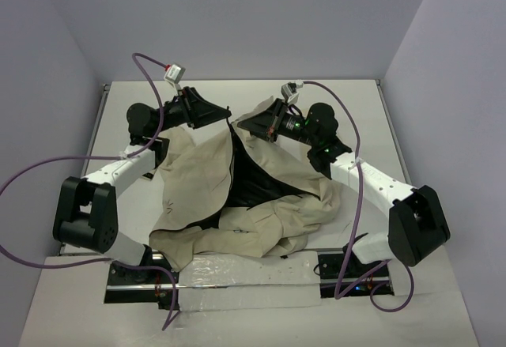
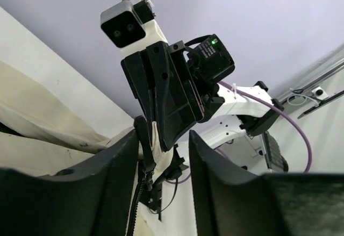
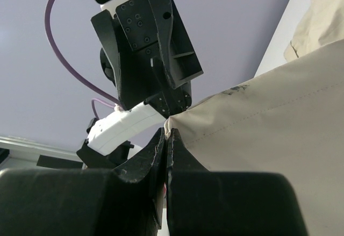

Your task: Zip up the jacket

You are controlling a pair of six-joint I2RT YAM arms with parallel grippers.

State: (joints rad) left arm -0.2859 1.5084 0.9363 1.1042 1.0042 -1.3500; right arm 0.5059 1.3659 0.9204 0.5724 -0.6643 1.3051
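Note:
The beige jacket [image 1: 198,181] lies spread on the white table [image 1: 340,102], open, with its black lining [image 1: 253,181] showing and a small star mark [image 1: 170,207] on the left panel. My right gripper [image 1: 243,123] is shut on the corner of the jacket's edge at the far middle [image 3: 169,131]; the beige panel [image 3: 269,118] hangs from it. My left gripper [image 1: 221,115] faces it, open [image 2: 161,139]. A dark zipper pull [image 2: 144,150] and zipper teeth [image 2: 134,204] lie just inside its left finger [image 2: 115,161], not clamped.
A crinkled clear plastic sheet [image 1: 245,272] covers the table's near edge between the arm bases. Purple cables [image 1: 146,70] loop over both arms. Purple walls close in the far side and both sides of the table.

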